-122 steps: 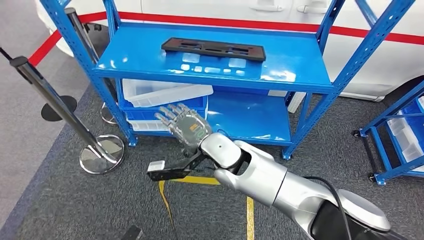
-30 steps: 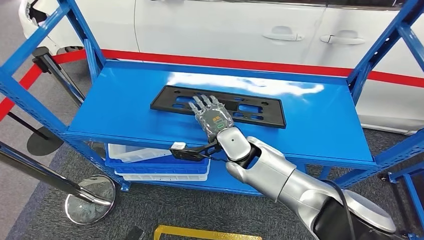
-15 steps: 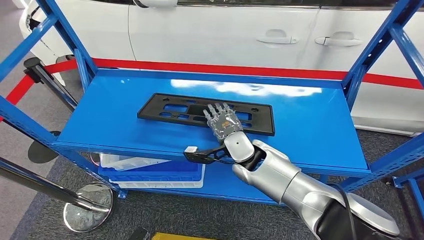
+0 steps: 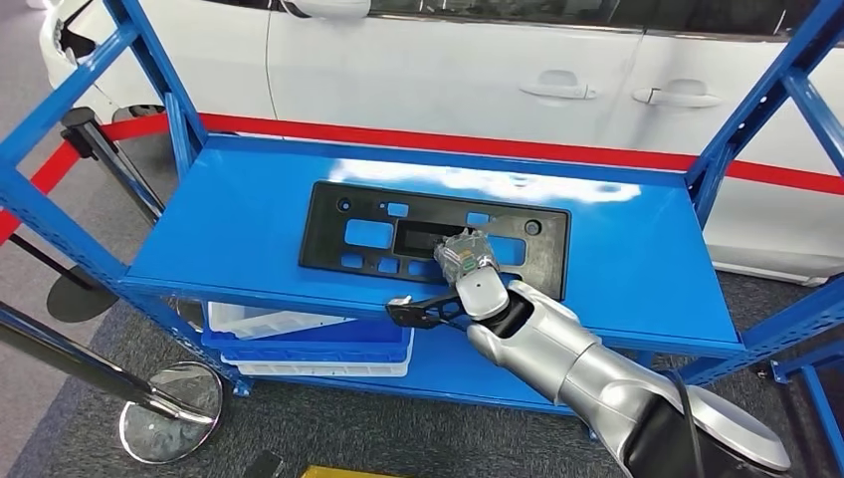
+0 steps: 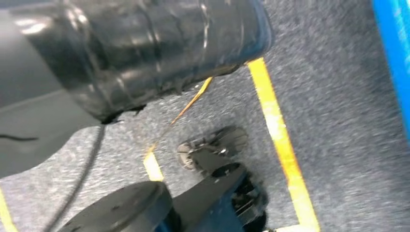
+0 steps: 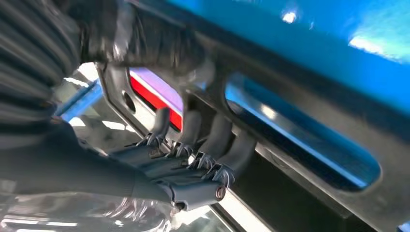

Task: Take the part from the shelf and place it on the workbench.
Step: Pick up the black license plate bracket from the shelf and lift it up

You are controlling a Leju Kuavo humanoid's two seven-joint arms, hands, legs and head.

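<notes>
The part (image 4: pixel 333 227) is a long black plastic plate with several cut-outs. It stands tilted, its far edge raised off the blue top shelf (image 4: pixel 637 249). My right hand (image 4: pixel 466 261) grips it near the middle of its near edge. In the right wrist view the dark fingers (image 6: pixel 203 140) curl through one opening of the part (image 6: pixel 270 79), with the thumb pressed on the opposite face. My left hand's dark ribbed cover (image 5: pixel 145 43) hangs over the grey carpet; its fingers are hidden.
A white car (image 4: pixel 448 80) with a red barrier belt in front of it stands right behind the shelf. Blue uprights frame the shelf on both sides. White bins (image 4: pixel 299 334) sit on the lower level. A stanchion base (image 4: pixel 164 423) and its pole stand at the left on the carpet.
My view has closed in on the shelf. The right hand went from lying flat on the part to gripping it through an opening, and the part's far edge has tipped up.
</notes>
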